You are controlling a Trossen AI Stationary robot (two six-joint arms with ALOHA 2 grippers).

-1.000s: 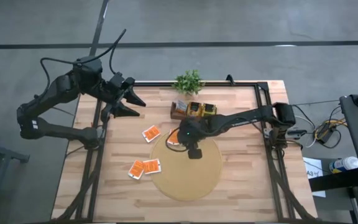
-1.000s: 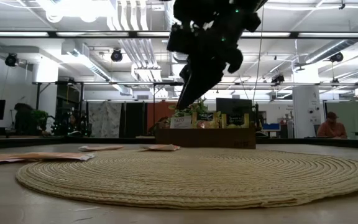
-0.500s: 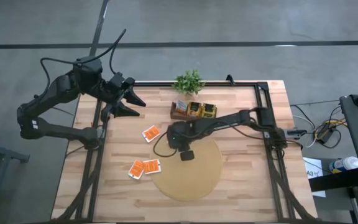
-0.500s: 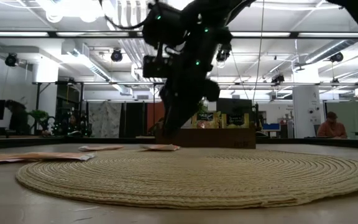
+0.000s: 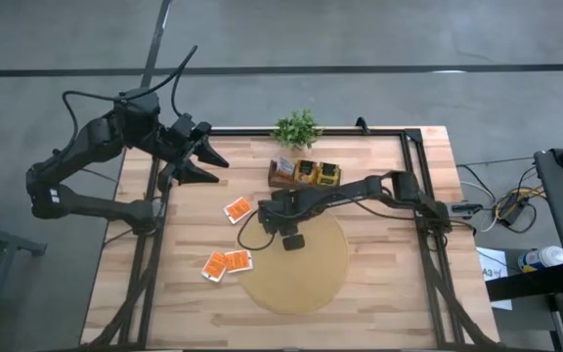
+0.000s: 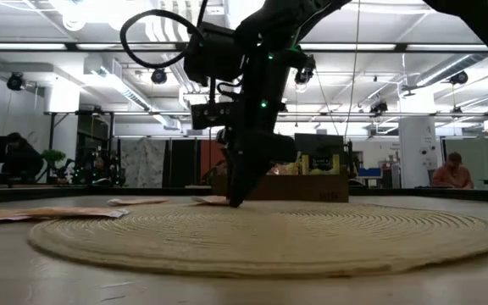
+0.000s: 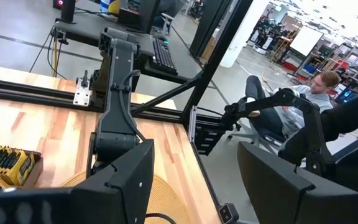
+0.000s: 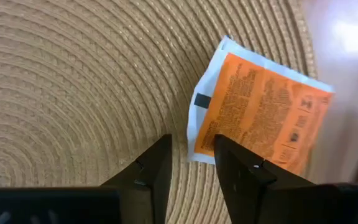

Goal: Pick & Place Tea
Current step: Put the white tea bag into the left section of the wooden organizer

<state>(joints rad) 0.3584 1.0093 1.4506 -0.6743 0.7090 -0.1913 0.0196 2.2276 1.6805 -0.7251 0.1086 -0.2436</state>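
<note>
**Right arm over packet at mat edge**

Packet position first: an orange tea packet (image 8: pixel 258 119) lies at the rim of the round woven mat (image 8: pixel 73 81), most of it on the weave and only its far end out over the bare wood. In the right wrist view it sits just ahead of the right gripper (image 8: pixel 192 163), mostly off to one side of the gap between the fingertips — one fingertip (image 8: pixel 232 163) overlaps its near edge, the other is over the weave. Its long axis runs at a slant to the line the fingers point along, not square to it.

Jaws on the right: a narrow gap, nothing between them. Low view shows the fingertips close to the mat surface; contact cannot be confirmed.

Other tea: one orange packet (image 5: pixel 238 209) on the wood left of the mat, a pair (image 5: pixel 227 263) lower down, and yellow packets standing in a small box (image 5: pixel 306 174) near the plant (image 5: pixel 297 127).

Left gripper (image 5: pixel 206 159) hangs half open and empty over the table's far left corner, well apart from every packet — the right arm is clearly nearer.

Judgement: the coming pinch is lined up, as both fingertips already straddle the packet's edge.
</note>
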